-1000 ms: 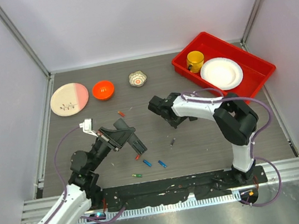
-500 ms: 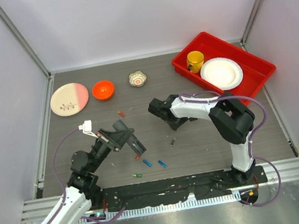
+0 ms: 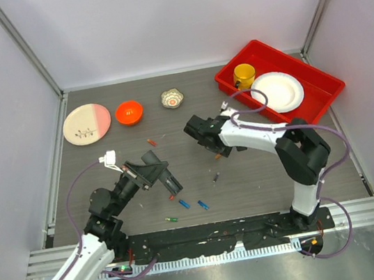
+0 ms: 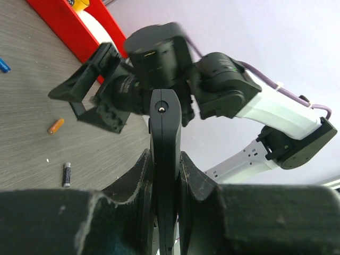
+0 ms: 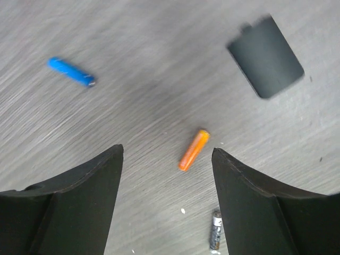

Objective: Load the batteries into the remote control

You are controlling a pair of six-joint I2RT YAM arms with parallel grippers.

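Observation:
The remote control is a slim black bar. My left gripper is shut on it and holds it edge-on above the table at the left. My right gripper hangs open over mid-table. An orange battery lies loose on the table between its fingers, nearer the right one. More batteries lie on the table: blue, orange and green.
A small flat black squarish piece and a grey metal cell lie near the orange battery. At the back stand a red tray with a yellow cup and white plate, an orange bowl and a pink-white plate.
My right gripper has gone from shut to open and shifted slightly. An orange battery now shows on the table under it. The left arm still holds the remote.

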